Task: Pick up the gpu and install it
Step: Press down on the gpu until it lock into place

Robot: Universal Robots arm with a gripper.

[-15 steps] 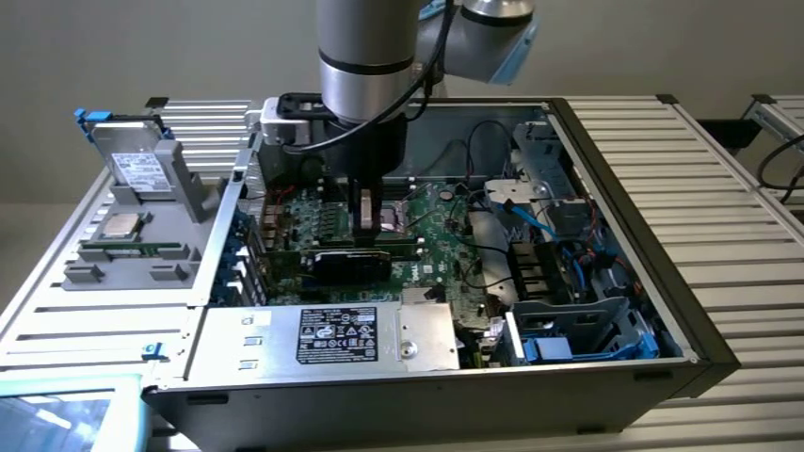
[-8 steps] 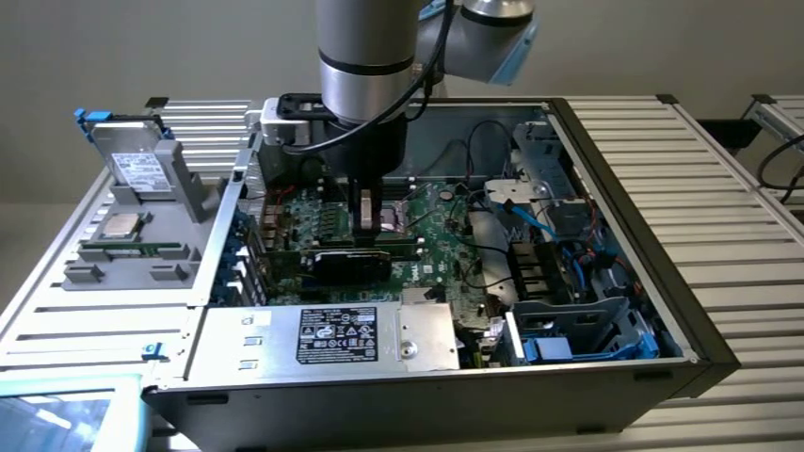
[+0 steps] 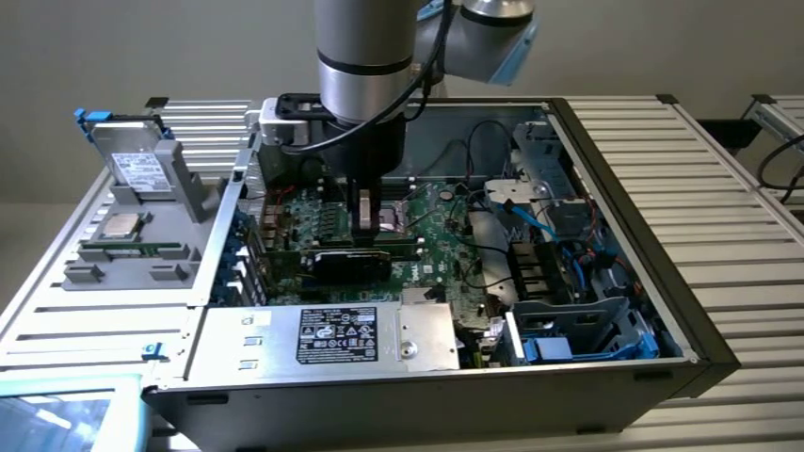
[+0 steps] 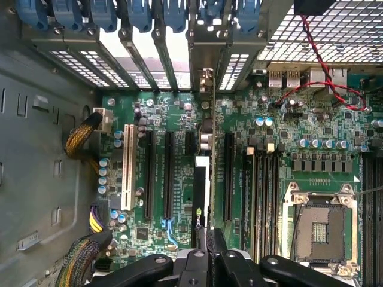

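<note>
GPU work takes place inside the open computer case (image 3: 603, 141) lying on the slatted desk (image 3: 703, 188). Green motherboard (image 4: 179, 107) fills the case floor, with an empty processor socket (image 4: 320, 224) and a power supply (image 3: 339, 334) along the near wall. On the exterior view's left, a grey parts holder (image 3: 138, 217) carries a silver processor chip (image 3: 122, 224). The gpu (image 4: 202, 191) stands on edge over a black expansion slot. The pincer (image 4: 208, 239) is pinching its upper edge.
</note>
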